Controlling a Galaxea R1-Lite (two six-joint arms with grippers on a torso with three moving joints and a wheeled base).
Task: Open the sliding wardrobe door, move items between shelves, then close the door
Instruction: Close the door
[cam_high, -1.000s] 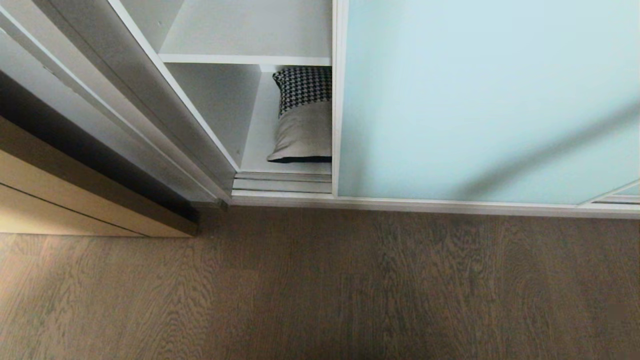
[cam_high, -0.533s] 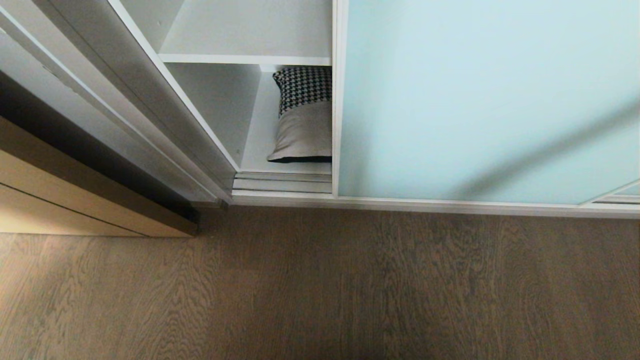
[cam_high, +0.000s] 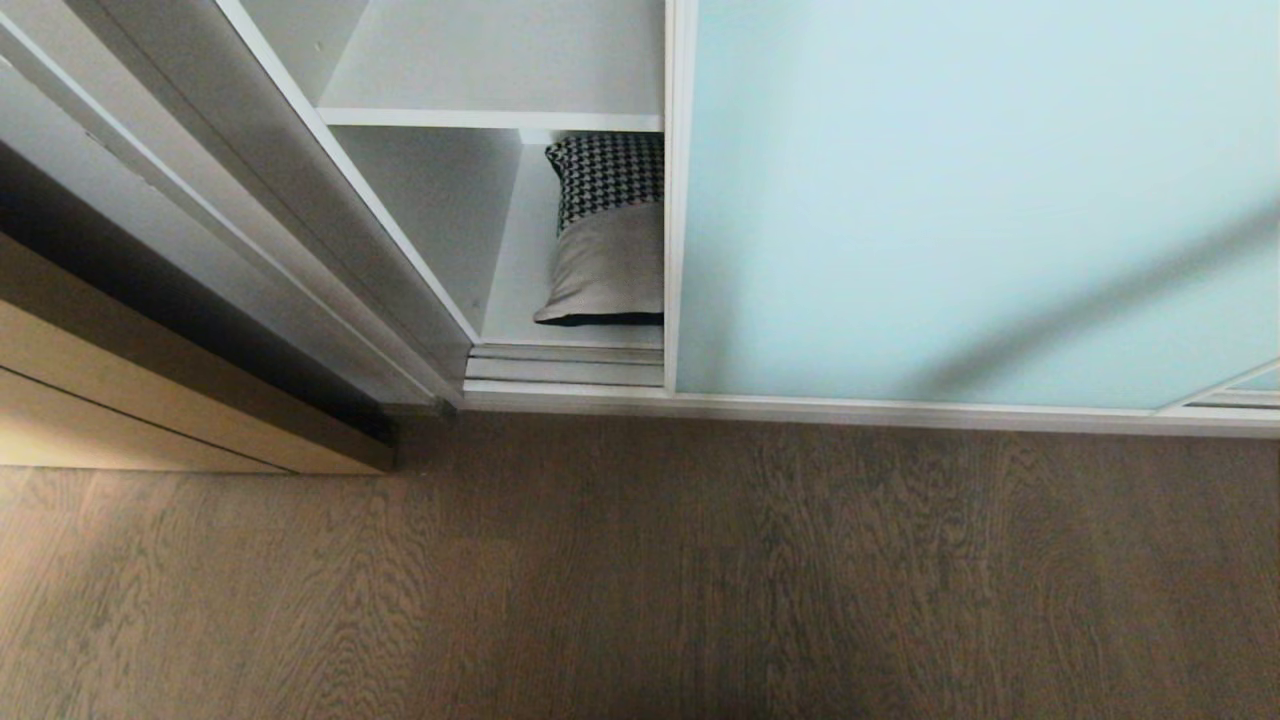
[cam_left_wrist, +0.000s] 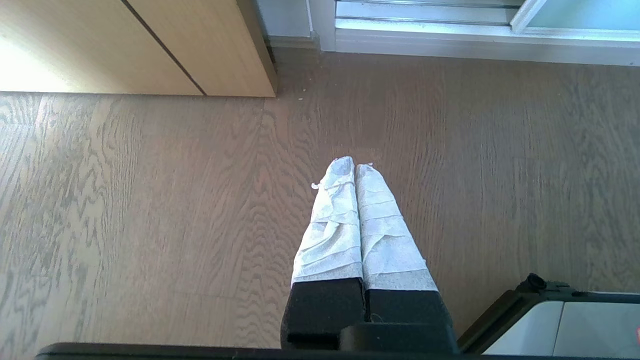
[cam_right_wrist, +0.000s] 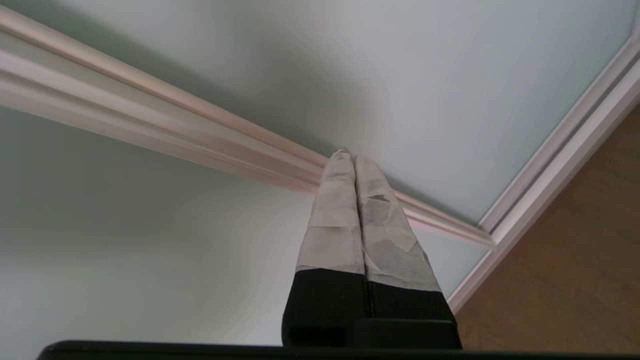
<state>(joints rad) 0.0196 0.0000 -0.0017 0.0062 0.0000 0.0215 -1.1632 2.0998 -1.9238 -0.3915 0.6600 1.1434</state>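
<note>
Right at the right gripper, whose taped fingers are pressed together on nothing, the door is seen with its frame rail close by; whether it's touched can't be told. It looks only partly slid open, so most of the job is left. Off to that gripper's left, the cushion is propped on the lower shelf, not moved yet. The left gripper, also pressed together, is parked over the floor.

light: soft daylight, head view evenly lit | glare: tan door washed out at 10 o'clock in left wrist view | shadow: diagonal band cast across sliding wardrobe door toward 4 o'clock | blur: door frame rail smeared in right wrist view
</note>
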